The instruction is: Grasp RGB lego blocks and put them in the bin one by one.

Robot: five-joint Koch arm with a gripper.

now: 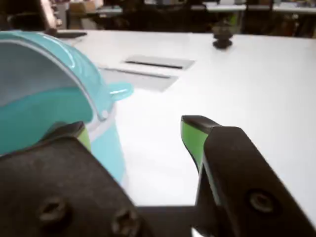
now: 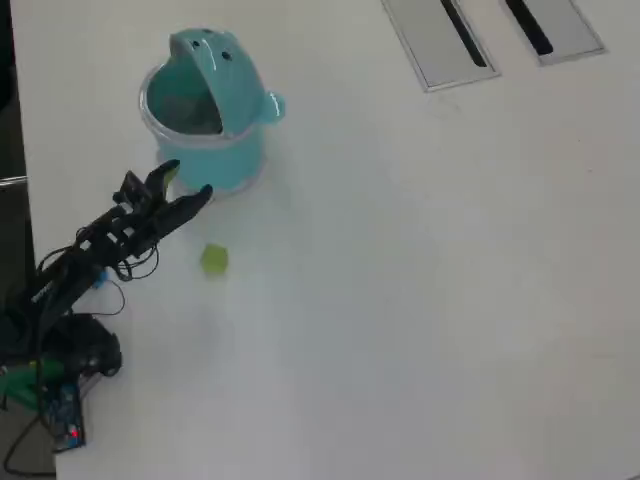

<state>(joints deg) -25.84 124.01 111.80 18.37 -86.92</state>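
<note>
The teal bin (image 2: 240,150) stands at the upper left in the overhead view, its flip lid (image 2: 207,55) open. In the wrist view the bin (image 1: 106,148) fills the left side. My gripper (image 2: 188,180) hovers just in front of the bin, open and empty. In the wrist view the gripper (image 1: 136,127) shows green-padded fingers (image 1: 191,138) spread apart with bare table between them. A yellow-green block (image 2: 213,259) lies on the table just below the gripper, apart from it. The red and light blue blocks are out of view.
Two grey slotted panels (image 2: 440,40) (image 2: 555,25) lie flush in the table at the top right; they also show in the wrist view (image 1: 153,64). A small dark object (image 1: 222,37) stands at the far table edge. The arm's base (image 2: 50,350) sits at the table's left edge.
</note>
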